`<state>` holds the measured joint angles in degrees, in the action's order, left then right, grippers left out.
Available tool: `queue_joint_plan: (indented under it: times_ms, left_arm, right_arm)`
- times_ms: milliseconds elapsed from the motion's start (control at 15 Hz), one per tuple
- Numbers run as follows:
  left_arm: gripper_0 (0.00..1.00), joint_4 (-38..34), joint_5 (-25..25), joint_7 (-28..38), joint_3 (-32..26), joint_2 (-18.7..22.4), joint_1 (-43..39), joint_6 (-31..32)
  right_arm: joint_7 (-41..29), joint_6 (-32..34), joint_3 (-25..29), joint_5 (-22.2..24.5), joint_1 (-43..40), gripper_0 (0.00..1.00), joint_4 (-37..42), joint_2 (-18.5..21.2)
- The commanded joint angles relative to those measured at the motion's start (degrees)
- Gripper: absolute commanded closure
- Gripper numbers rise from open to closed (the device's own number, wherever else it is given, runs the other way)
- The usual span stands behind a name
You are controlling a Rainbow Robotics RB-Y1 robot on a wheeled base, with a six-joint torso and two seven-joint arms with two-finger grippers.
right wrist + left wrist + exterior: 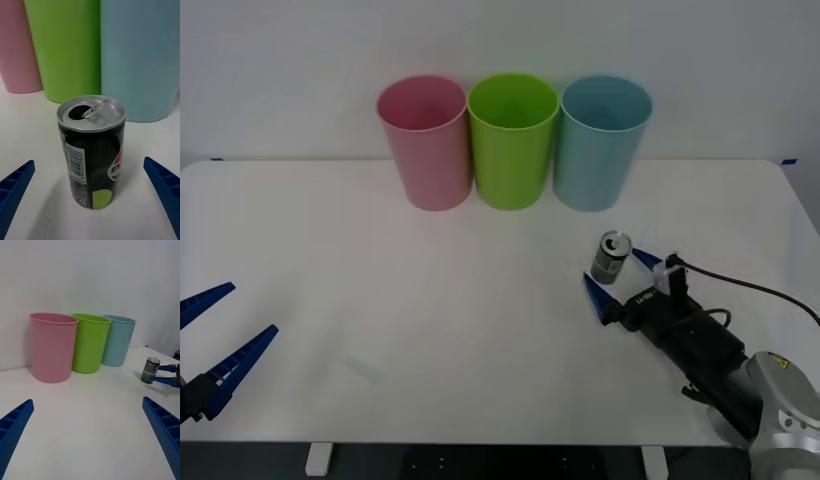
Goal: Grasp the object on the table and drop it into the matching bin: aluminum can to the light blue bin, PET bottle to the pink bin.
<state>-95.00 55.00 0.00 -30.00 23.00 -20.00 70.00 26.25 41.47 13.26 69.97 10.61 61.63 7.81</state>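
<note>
A small black aluminum can with a silver top and opened tab stands upright on the white table, in front of the light blue bin. My right gripper is open, one blue finger on each side of the can, not touching it. The right wrist view shows the light blue bin just behind the can. The pink bin stands at the left of the row. My left gripper rests open near the table's front left edge; its wrist view shows the can far off.
A lime green bin stands between the pink and light blue bins, all three touching in a row at the table's back. The right arm's black wrist and cable lie over the front right of the table.
</note>
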Motion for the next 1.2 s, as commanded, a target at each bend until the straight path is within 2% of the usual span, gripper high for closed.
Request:
queue_joint_plan:
  times_ms: [67, 333, 600, 667, 733, 800, 1200]
  left_arm:
    - [0.0, 0.0, 0.0, 0.0, 0.0, 0.0, 0.0, 0.0]
    - [0.0, 0.0, 0.0, 0.0, 0.0, 0.0, 0.0, 0.0]
    - [0.0, 0.0, 0.0, 0.0, 0.0, 0.0, 0.0, 0.0]
    - [0.0, 0.0, 0.0, 0.0, 0.0, 0.0, 0.0, 0.0]
    - [0.0, 0.0, 0.0, 0.0, 0.0, 0.0, 0.0, 0.0]
    - [0.0, 0.0, 0.0, 0.0, 0.0, 0.0, 0.0, 0.0]
    - [0.0, 0.0, 0.0, 0.0, 0.0, 0.0, 0.0, 0.0]
  right_arm:
    - [0.11, -3.5, -1.75, -0.09, 0.99, 0.0, -0.02, 0.01]
    - [0.11, -6.49, -3.68, -1.15, 1.95, 0.0, -0.02, -0.08]
    - [0.46, -6.76, -3.95, -1.68, 1.87, 0.0, -0.02, -0.08]
    - [0.64, -6.76, -3.95, -1.68, 1.95, 0.2, -0.02, -0.08]
    - [0.64, -6.76, -4.03, -1.94, 1.87, 0.9, -0.02, 0.01]
    - [0.64, -6.76, -4.03, -1.94, 1.87, 1.0, -0.02, -0.08]
    - [1.08, -6.58, -4.12, -2.73, 1.87, 1.0, -0.02, 0.01]
